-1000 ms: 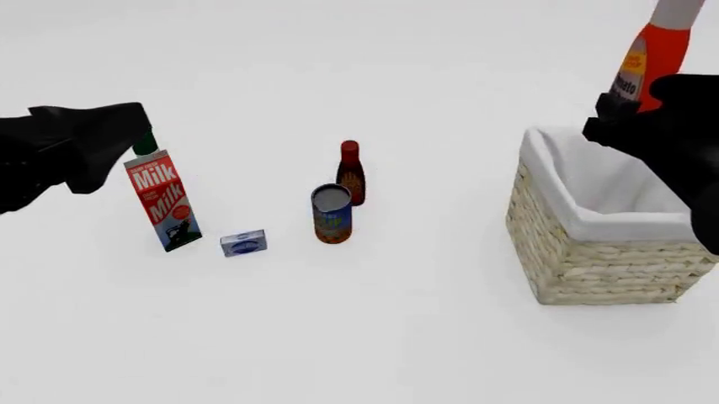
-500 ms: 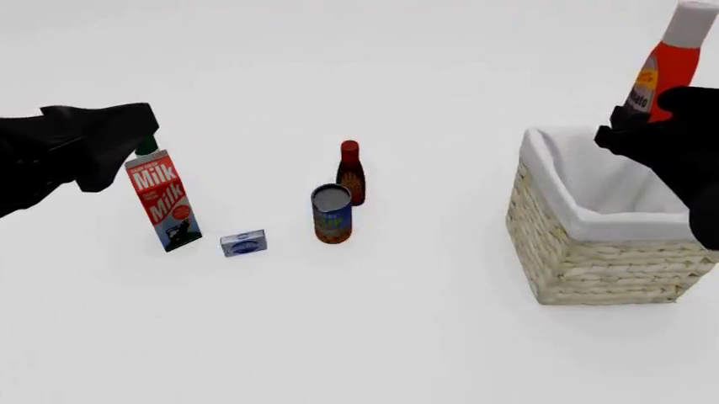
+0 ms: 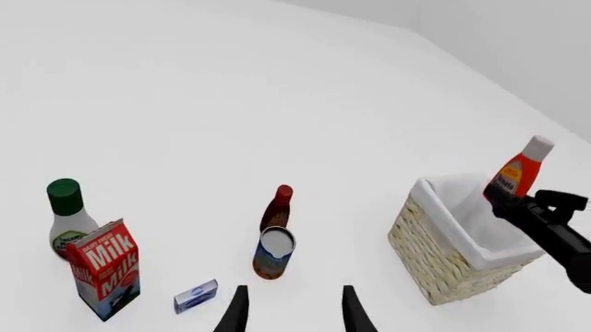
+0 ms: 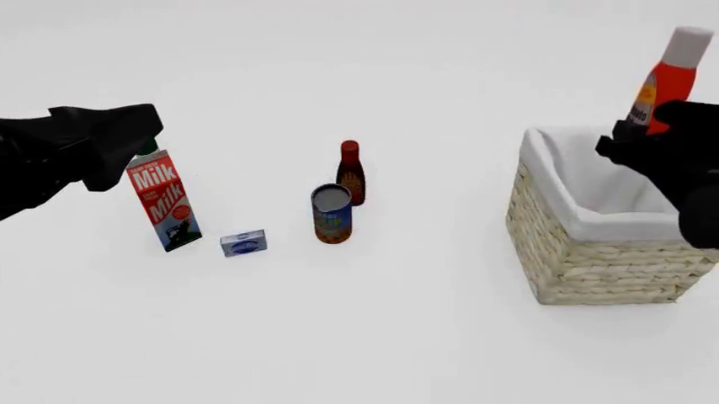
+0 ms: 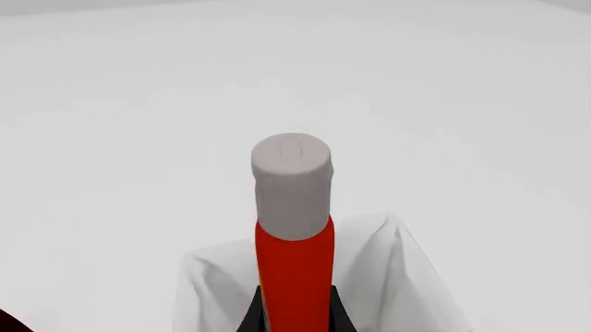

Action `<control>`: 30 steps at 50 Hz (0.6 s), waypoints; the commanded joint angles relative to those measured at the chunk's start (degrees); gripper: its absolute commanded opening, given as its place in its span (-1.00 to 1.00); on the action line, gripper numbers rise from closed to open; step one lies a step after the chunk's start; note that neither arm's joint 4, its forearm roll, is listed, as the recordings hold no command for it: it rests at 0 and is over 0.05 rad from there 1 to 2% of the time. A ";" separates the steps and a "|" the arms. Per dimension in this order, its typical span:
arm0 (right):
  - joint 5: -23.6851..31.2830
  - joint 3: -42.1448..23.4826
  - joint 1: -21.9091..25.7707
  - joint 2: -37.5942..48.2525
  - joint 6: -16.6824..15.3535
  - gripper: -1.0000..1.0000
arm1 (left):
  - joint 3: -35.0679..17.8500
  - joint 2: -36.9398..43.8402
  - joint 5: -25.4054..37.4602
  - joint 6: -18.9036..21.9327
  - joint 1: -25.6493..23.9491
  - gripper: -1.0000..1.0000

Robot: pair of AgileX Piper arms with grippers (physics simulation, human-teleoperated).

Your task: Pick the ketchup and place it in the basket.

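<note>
Right gripper point(image 4: 642, 135) clamps ketchup point(image 4: 665, 80) low on its body, bottle near-upright, basket point(image 4: 601, 252) opening directly below. Left gripper point(image 3: 293, 312) open, empty.

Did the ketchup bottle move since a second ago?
Yes. In the front view the ketchup, held in the right claw, has drifted downward, toward the opening of the basket, which has stayed put.

We see the red, grey-capped ketchup point(image 4: 668, 77) tilted above the basket's far rim. The wicker basket point(image 4: 595, 252), white-lined, sits on the desk.
</note>
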 commanded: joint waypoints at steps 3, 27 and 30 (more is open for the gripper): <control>-1.46 -0.12 -1.82 2.85 1.14 -1.00 | 0.21 -0.24 -0.06 -0.16 0.09 1.00; 0.41 -4.06 -4.01 10.15 1.09 -1.00 | 0.89 -0.24 -0.64 -0.74 0.44 1.00; 0.73 -4.53 -3.88 10.82 0.93 -1.00 | 1.10 -0.36 -0.76 -0.89 0.51 1.00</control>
